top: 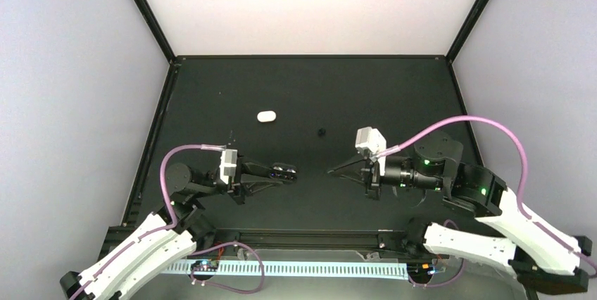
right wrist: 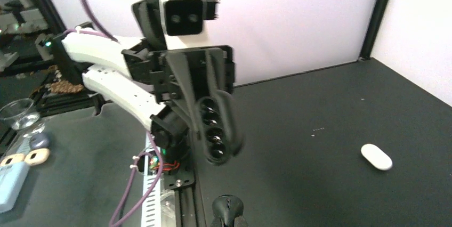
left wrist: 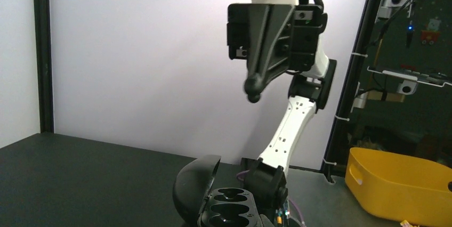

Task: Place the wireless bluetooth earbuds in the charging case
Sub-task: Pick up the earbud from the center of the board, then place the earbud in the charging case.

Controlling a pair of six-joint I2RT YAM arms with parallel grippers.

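My left gripper [top: 278, 173] is shut on a black charging case [top: 284, 170], held above the table with its lid [left wrist: 194, 189] swung open. The case's empty sockets [left wrist: 232, 208] face up in the left wrist view. My right gripper [top: 332, 170] is shut on a small black earbud [right wrist: 227, 205], which shows as a round black knob at its fingertips [left wrist: 252, 86]. The two grippers point at each other with a short gap between the earbud and the case [right wrist: 216, 128]. A tiny dark speck [top: 322, 132] on the table may be another earbud.
A white pill-shaped case [top: 266, 116] lies shut on the black table, towards the back left, also the white case [right wrist: 376, 156]. A yellow bin [left wrist: 400, 189] stands off the table beyond the right arm. Black frame posts stand at the table's edges.
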